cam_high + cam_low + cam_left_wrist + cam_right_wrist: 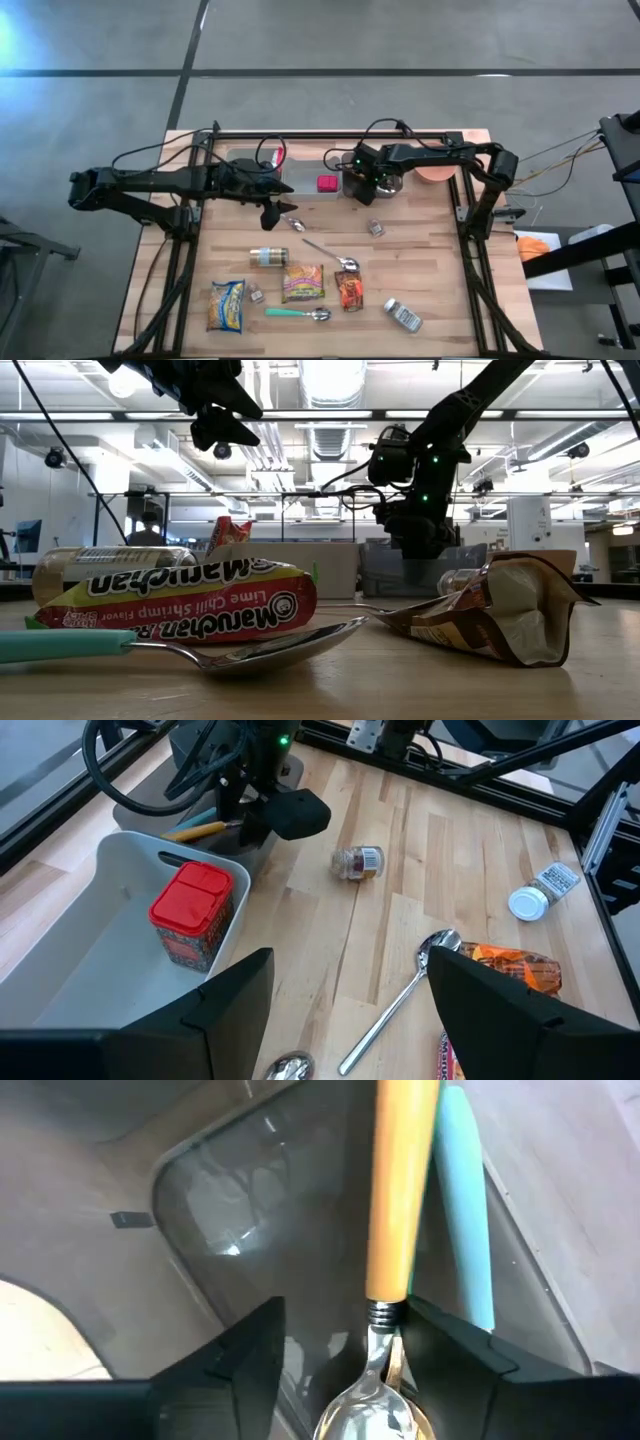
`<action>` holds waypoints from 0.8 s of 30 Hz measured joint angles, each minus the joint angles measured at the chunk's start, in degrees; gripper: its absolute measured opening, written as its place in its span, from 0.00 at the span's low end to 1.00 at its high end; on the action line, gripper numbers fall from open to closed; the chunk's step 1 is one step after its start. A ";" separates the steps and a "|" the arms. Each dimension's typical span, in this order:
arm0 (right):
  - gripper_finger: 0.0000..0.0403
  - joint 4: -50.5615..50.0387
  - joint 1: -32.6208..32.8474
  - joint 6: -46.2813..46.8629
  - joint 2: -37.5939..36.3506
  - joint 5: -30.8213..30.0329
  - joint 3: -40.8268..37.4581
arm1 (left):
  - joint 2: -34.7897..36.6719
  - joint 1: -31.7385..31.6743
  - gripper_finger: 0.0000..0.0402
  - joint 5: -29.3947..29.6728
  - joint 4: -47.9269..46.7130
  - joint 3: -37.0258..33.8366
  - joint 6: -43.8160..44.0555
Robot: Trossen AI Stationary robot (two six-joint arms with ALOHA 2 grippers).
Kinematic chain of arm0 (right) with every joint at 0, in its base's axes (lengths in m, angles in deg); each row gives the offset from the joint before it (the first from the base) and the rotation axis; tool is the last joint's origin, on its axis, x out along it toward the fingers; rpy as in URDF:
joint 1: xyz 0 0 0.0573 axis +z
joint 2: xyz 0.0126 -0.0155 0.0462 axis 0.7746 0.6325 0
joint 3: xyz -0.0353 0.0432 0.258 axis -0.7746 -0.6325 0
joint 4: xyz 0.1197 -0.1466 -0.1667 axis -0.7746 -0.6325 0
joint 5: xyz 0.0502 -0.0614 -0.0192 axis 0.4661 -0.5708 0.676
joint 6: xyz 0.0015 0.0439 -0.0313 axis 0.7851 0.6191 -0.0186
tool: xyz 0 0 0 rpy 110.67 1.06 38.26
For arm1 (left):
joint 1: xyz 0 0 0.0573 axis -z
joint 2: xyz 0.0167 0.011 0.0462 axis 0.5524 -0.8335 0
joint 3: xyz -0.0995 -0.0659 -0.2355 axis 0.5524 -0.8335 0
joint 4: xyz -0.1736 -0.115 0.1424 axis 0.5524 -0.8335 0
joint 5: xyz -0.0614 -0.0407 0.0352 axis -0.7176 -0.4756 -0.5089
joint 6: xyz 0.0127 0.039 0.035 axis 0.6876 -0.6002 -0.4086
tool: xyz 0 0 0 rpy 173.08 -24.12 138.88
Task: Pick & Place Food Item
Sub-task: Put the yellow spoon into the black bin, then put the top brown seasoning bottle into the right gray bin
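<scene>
Food packets lie on the near half of the table: two ramen packs (302, 283) (227, 305) and an orange pouch (349, 290). A jar (268, 257) lies beside them on its side. A red-lidded container (190, 910) stands in the white bin (90, 900). My left gripper (350, 960) hovers open above the table beside that bin, holding nothing. My right gripper (345, 1315) points down into the grey bin (230, 1210) and is open. A spoon with an orange handle (400, 1190) lies between its fingers, beside a teal handle (465, 1210). My right gripper stands open from above around the neck (385, 1315) of the orange-handled spoon, where the handle meets the metal. The neck lies close to one finger (470, 1370). I cannot tell whether they touch. The spoon runs along the grey bin's floor.
A small jar (375, 228), three loose spoons (335, 255) (300, 313) and a capped bottle (403, 314) lie on the wood. A pink plate (435, 172) sits at the far right. Black frame rails border the table's far edge and both sides.
</scene>
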 joint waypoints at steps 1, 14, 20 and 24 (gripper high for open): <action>0.50 -0.04 0.00 0.03 0.00 -0.02 0.00 | 0.00 0.00 0.67 0.00 0.00 0.00 0.00; 0.62 -0.10 -0.02 0.55 0.00 0.00 -0.02 | 0.00 0.00 0.67 0.00 -0.02 -0.04 0.02; 0.62 -0.17 -0.02 0.81 0.00 -0.10 -0.02 | 0.01 0.00 0.67 0.01 -0.03 -0.04 0.07; 0.62 -0.89 0.00 1.14 -0.16 -0.24 -0.20 | 0.01 0.00 0.67 0.00 -0.03 -0.04 0.15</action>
